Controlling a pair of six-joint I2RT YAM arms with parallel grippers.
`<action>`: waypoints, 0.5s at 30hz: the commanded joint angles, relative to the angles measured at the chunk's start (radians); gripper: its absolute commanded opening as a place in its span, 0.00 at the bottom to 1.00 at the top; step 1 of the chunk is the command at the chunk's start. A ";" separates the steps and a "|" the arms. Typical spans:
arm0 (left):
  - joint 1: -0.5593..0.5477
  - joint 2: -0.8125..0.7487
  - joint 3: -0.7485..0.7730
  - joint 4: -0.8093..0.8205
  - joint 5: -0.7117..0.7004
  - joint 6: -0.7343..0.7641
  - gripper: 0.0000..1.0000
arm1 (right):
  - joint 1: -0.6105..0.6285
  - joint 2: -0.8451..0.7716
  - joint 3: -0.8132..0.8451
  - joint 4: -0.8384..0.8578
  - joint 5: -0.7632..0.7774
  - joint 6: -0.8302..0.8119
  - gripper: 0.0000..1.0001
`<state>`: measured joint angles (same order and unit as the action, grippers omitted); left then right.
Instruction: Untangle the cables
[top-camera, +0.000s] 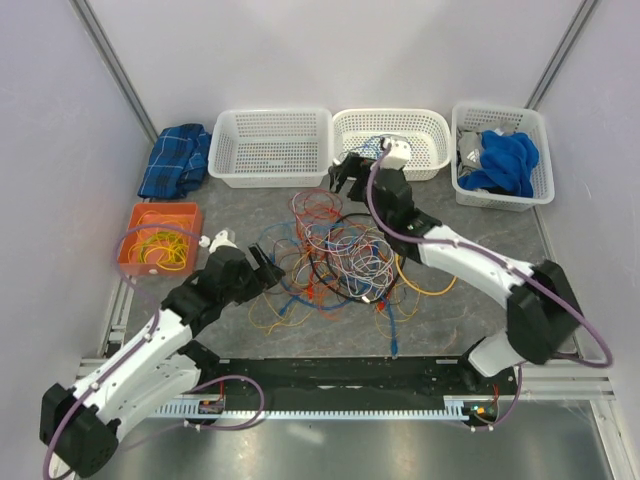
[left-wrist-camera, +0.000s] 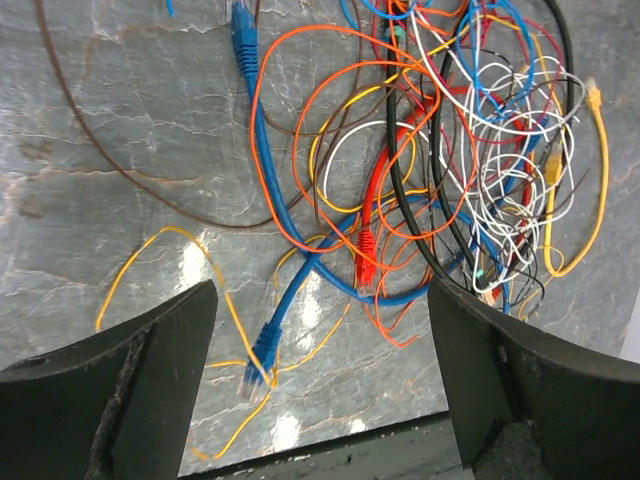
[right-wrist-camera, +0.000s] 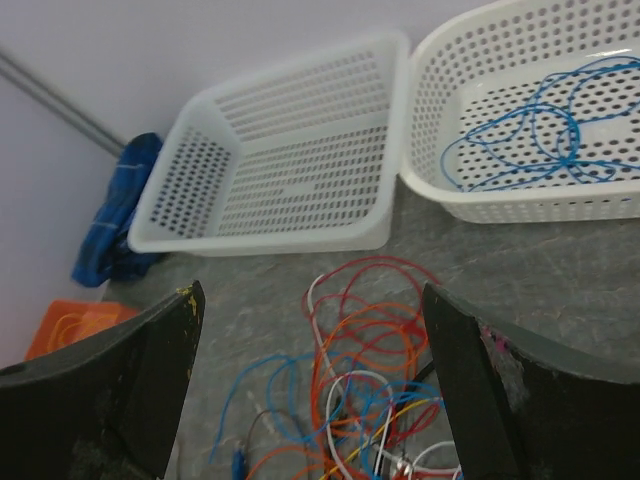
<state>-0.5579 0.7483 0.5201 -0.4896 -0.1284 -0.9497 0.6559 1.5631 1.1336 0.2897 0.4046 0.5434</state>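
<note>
- The cables (top-camera: 340, 255) lie in one heap in the middle of the table (top-camera: 490, 225), in front of the row of white baskets. Yellow, orange, red, blue and white strands cross each other, with a thicker black loop (left-wrist-camera: 402, 190) running through them.
- My left pincer (left-wrist-camera: 320, 295) hangs over the near-left edge of the heap, fingers spread wide with nothing between them.
- My right pincer (right-wrist-camera: 312, 290) is at the far side of the heap, close to the middle basket (right-wrist-camera: 440, 160). It is also released and carries nothing.
- A thin blue wire (right-wrist-camera: 540, 140) lies inside that basket, so I judge one strand is sorted and most of the job remains.
- As I read it, the step in hand is choosing the next strand to draw out, with both arms free.
- From the left wrist view my best candidate is the blue cable (left-wrist-camera: 285, 315). Its plug (left-wrist-camera: 258, 368) rests loose on the table at the heap's edge, between the left fingers.
- A yellow wire (left-wrist-camera: 150, 245) loops just beside that plug.
- The next move calls for lowering onto the plug end alone, closing without catching the yellow wire, then pulling slowly away from the heap.
- Farther along, the blue cable runs among orange and red strands, so I expect snagging. The right pincer may need to pin the heap down.
</note>
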 joint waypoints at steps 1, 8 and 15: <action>-0.004 0.100 0.001 0.158 -0.005 -0.060 0.89 | 0.071 -0.208 -0.170 0.100 -0.004 0.015 0.97; 0.003 0.367 0.153 0.197 -0.139 -0.066 0.84 | 0.148 -0.461 -0.393 0.037 -0.024 0.012 0.96; 0.003 0.649 0.374 0.255 -0.140 -0.089 0.84 | 0.160 -0.653 -0.523 -0.026 -0.035 0.029 0.96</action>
<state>-0.5579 1.2881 0.7437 -0.3065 -0.2104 -1.0027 0.8116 0.9951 0.6613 0.2905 0.3813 0.5552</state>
